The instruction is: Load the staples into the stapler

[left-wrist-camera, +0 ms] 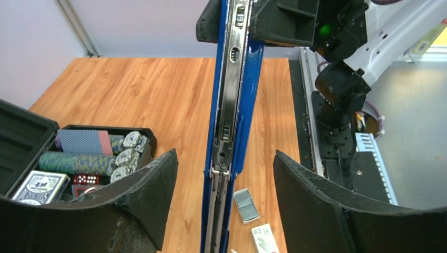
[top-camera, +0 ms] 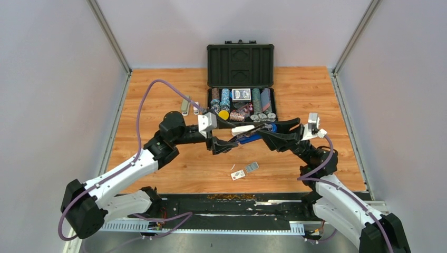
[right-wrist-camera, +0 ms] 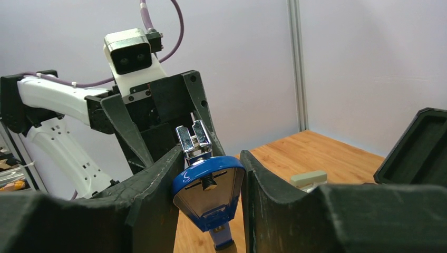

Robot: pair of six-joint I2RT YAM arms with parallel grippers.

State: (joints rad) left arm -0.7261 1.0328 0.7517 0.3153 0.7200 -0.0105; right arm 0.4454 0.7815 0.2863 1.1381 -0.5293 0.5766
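Note:
The blue stapler is held above the table, opened out, with its silver inner rail facing the left wrist camera. My right gripper is shut on one end of the stapler; its blue cap sits squeezed between the right fingers. My left gripper is open, with a finger on each side of the rail and not touching it. The staples lie flat on the table below, also seen in the left wrist view.
A tiny white box with a red mark lies beside the staples. A white stapler sits just behind the grippers. An open black case of poker chips and cards stands at the back. A grey-olive stapler lies at the back left.

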